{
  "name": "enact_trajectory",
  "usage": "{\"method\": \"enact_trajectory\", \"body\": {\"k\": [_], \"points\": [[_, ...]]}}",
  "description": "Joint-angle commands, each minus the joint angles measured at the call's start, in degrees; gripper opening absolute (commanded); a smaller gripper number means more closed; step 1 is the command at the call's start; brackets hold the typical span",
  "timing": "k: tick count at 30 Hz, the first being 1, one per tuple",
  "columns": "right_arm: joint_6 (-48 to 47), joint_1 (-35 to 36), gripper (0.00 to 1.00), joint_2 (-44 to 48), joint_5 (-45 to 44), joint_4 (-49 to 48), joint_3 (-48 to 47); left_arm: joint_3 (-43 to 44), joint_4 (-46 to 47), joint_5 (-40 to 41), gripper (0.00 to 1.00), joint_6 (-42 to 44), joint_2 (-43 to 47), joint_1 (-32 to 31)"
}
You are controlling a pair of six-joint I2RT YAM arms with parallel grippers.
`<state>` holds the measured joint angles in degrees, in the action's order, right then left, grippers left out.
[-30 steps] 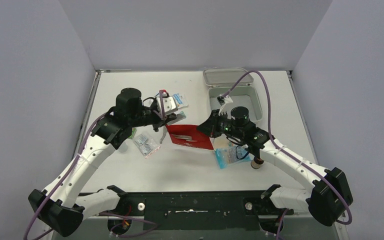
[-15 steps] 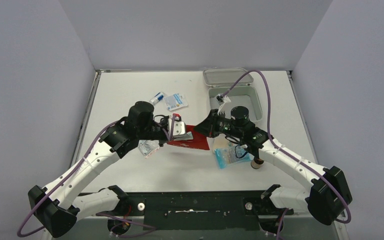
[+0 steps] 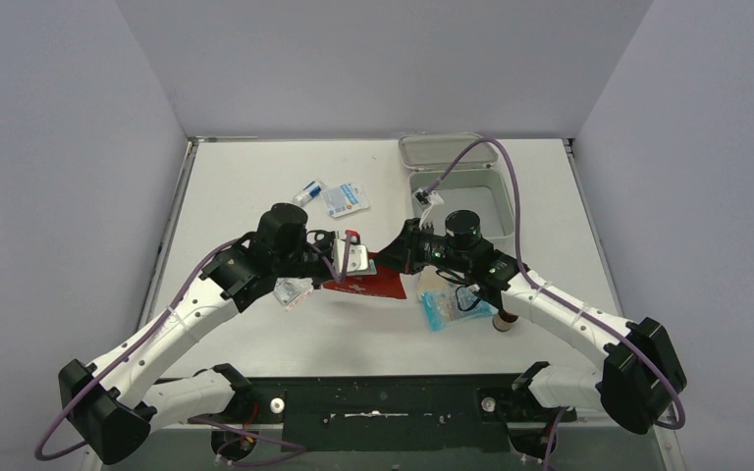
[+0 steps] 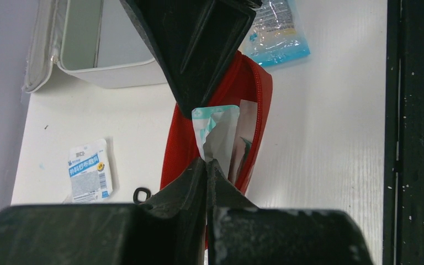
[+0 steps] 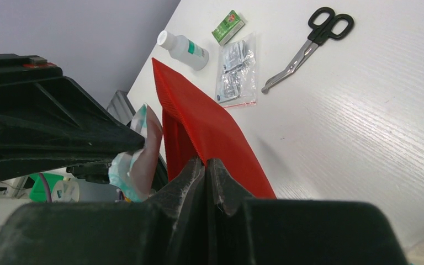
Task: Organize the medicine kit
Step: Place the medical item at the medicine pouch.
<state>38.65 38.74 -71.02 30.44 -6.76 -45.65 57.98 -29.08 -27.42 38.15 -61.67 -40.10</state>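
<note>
My left tool (image 4: 207,165) is clenched on the lower tip of a teal-and-white sachet (image 4: 219,132), holding it upright at the open mouth of the red pouch (image 4: 255,94); I cannot tell whether any of the sachet is inside. My right tool (image 5: 206,165) is clenched too, pinching the upper edge of that pouch so one side stands lifted off the desk (image 3: 255,186). Seen from overhead, the two tools sit almost nose to nose above the pouch, the left at its 11 o'clock and the right at its 1 o'clock. The medicine kit (image 3: 463,196) stands farther out toward 1 o'clock, near the far right of the desk, open, with its lid (image 3: 449,149) laid back toward 12 o'clock. Blue packets (image 3: 445,309) lie at the pouch's 3 to 4 o'clock, under my right arm, and a white-and-blue printed packet (image 3: 345,199) lies well out toward 11 o'clock. From my right wrist I see scissors (image 5: 301,52), a white bottle (image 5: 185,48), a green box (image 5: 228,26) and a clear bag (image 5: 236,69) of small packets lying on the desk beyond the pouch, apart from it
</note>
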Motion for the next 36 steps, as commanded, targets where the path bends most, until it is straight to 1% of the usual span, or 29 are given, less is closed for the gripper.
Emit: {"method": "enact_trajectory", "body": {"k": [1,9,16,21,32,33,35,36], "points": [[0.3,0.8,0.0,-0.6,1.9,-3.1,-0.7,-0.3,4.7,1.8,0.0,1.8,3.7,-0.3],[0.9,1.0,0.0,-0.7,2.0,-3.7,-0.8,-1.5,3.3,1.7,0.0,3.4,3.8,-0.4],[1.4,0.9,0.0,-0.7,1.6,-4.7,-0.7,-3.3,0.9,0.4,0.0,6.8,2.2,-0.4],[2.2,0.9,0.0,-0.5,1.4,-6.2,-0.4,-4.7,2.2,0.6,0.0,6.9,2.5,-0.5],[2.2,1.0,0.0,-1.4,2.7,-7.4,-0.5,-4.4,1.9,0.6,0.0,7.7,0.0,-0.5],[2.0,1.0,0.0,-1.4,2.7,-7.5,-0.5,-4.2,2.0,0.8,0.06,7.5,0.0,-0.6],[1.6,0.9,0.0,-1.4,2.5,-7.3,-0.6,-4.0,2.3,1.3,0.26,6.6,0.0,-0.7],[1.3,0.9,0.0,-1.4,2.2,-7.0,-0.6,-3.8,2.5,1.5,0.33,6.1,0.1,-0.6]]}}
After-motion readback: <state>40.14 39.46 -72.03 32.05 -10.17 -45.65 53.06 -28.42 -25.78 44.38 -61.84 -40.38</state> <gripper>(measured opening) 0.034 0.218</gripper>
